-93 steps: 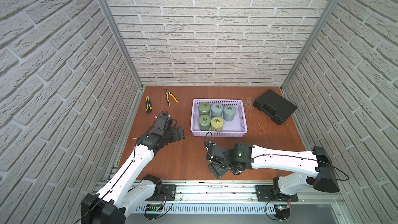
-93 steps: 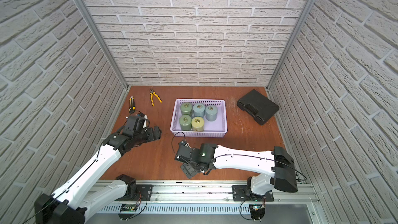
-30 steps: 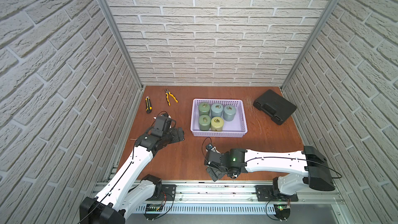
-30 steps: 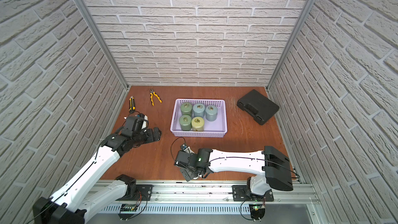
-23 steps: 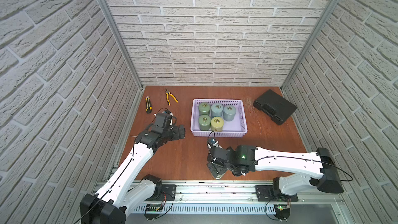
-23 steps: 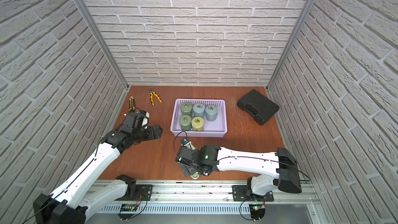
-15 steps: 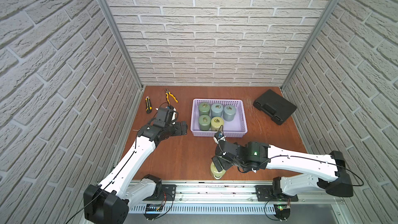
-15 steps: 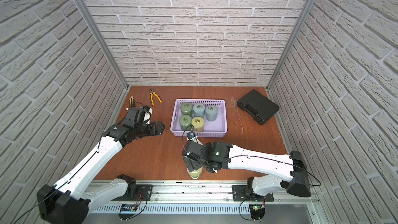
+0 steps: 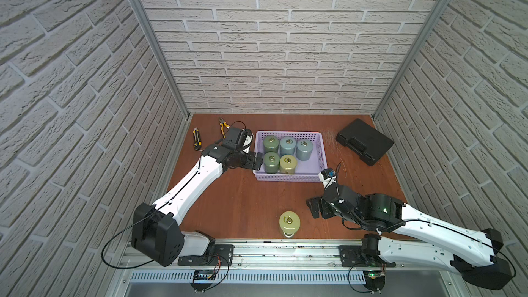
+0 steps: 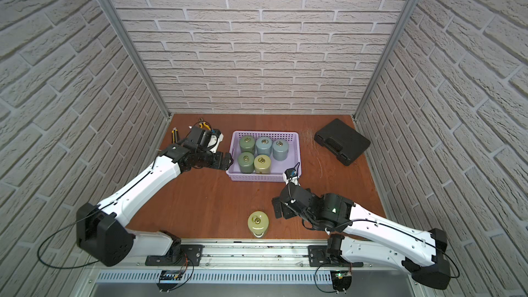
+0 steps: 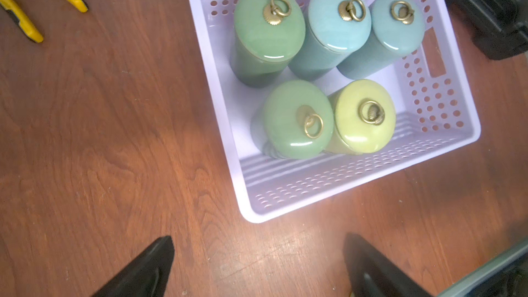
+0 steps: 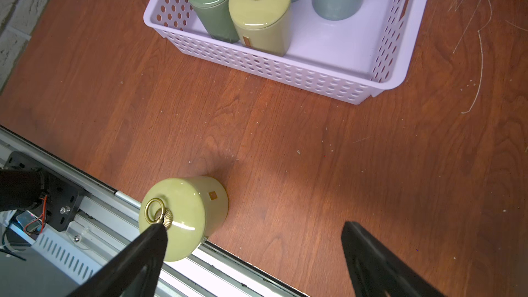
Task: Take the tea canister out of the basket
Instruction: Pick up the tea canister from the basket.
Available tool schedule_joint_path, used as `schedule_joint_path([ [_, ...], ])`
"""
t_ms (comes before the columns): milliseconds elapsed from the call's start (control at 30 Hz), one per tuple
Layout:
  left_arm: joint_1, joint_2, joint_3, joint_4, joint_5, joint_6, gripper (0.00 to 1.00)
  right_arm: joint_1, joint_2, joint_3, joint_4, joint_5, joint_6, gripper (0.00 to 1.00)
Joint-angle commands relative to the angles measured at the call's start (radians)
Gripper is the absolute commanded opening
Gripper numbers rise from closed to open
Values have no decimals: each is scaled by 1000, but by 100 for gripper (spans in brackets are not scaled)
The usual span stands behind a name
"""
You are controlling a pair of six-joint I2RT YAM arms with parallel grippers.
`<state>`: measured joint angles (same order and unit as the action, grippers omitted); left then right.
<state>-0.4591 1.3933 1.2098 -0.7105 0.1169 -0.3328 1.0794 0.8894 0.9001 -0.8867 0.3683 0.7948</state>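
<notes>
Wide open and empty, the right gripper (image 9: 313,208) has backed off right of the tea canister (image 9: 289,222), now upright at the near edge of the table (image 9: 243,195), well apart from the basket (image 9: 288,178), so removal looks done; the left gripper (image 9: 258,161), likewise open and empty, nears the basket

Reddish-brown wood-grain table (image 9: 243,195); metal rail (image 9: 285,251) along front edge. Lavender basket (image 9: 288,177) flat on it, rear centre. Yellow-green canister (image 9: 289,222) upright at front edge, just beside rail, well apart from basket. Black case (image 9: 364,142) closed, rear right. Yellow-handled pliers (image 9: 223,124) and utility knife (image 9: 196,140) rear left, near each other. Thin pale strands (image 12: 480,38) scattered between basket and case.
</notes>
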Motion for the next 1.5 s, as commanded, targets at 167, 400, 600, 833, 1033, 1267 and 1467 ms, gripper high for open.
schedule_joint_path([
  [167, -37, 182, 180, -114, 16, 179, 98, -5, -26, -29, -6, 76, 67, 100],
  [400, -67, 290, 275, -179, -16, 269, 98, -6, -20, -36, -13, 111, 83, 100],
  [600, -113, 359, 324, -208, -57, 314, 98, -7, -10, -38, -11, 121, 74, 100],
  [833, -142, 424, 364, -205, -95, 317, 98, -7, -31, -55, -5, 146, 73, 100],
  [1033, -145, 473, 392, -198, -117, 319, 98, -6, -53, -63, -8, 154, 73, 100],
  [1267, -147, 526, 421, -201, -115, 333, 98, -6, -60, -64, -21, 158, 84, 100],
  [1467, -148, 556, 435, -199, -109, 341, 96, -6, -66, -62, -29, 164, 87, 100],
])
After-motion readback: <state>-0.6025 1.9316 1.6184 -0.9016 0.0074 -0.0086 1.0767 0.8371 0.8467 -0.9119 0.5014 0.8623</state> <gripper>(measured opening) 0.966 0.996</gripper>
